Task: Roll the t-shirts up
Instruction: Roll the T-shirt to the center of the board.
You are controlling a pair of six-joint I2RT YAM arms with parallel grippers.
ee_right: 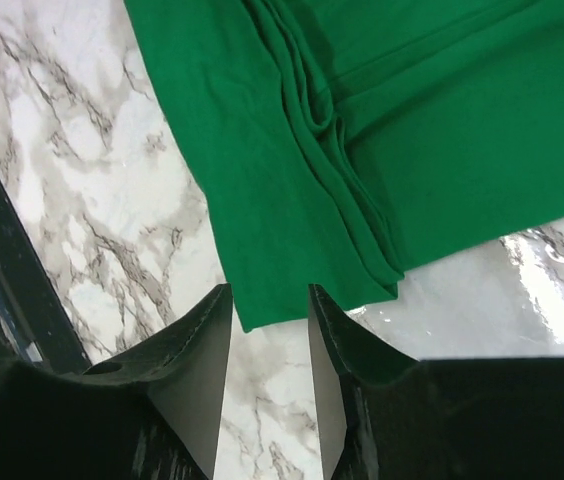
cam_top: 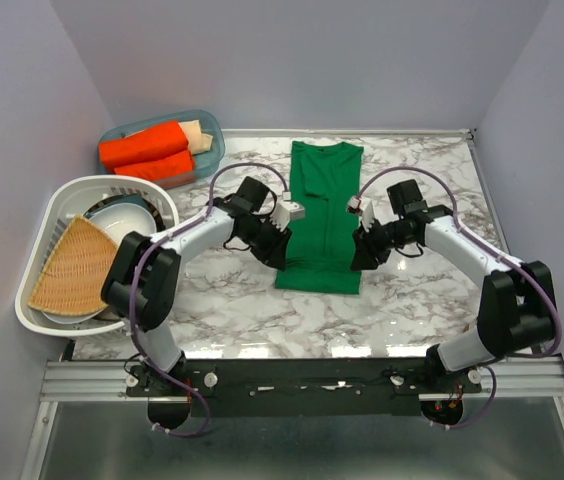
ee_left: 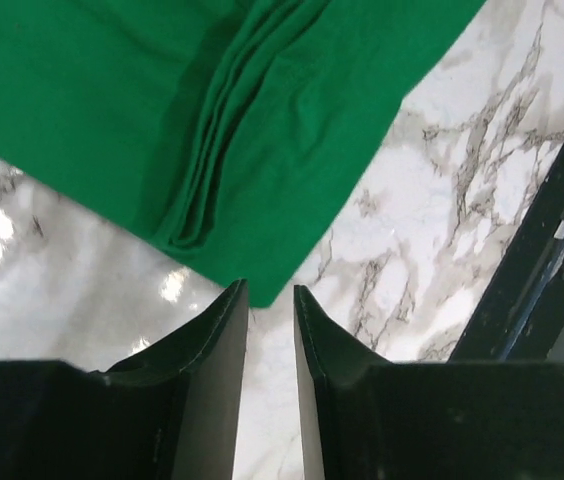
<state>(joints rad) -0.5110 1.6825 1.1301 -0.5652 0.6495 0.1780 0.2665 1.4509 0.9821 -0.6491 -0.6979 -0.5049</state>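
A green t-shirt (cam_top: 320, 215) lies flat on the marble table, folded lengthwise into a long strip with its neck at the far end. My left gripper (cam_top: 280, 256) is at the shirt's near left corner and my right gripper (cam_top: 356, 256) is at its near right corner. In the left wrist view the shirt (ee_left: 262, 130) shows stacked fold layers, its corner just past the left gripper (ee_left: 270, 292), which is slightly open and empty. In the right wrist view the shirt (ee_right: 382, 130) has its corner at the tips of the right gripper (ee_right: 269, 292), which is open and empty.
A blue bin (cam_top: 209, 128) at the back left holds orange rolled shirts (cam_top: 147, 152) and a beige one. A white basket (cam_top: 67, 195) at the left holds a woven fan-shaped mat (cam_top: 72, 268) and a bowl. A black rail (ee_left: 552, 250) runs along the table's near edge.
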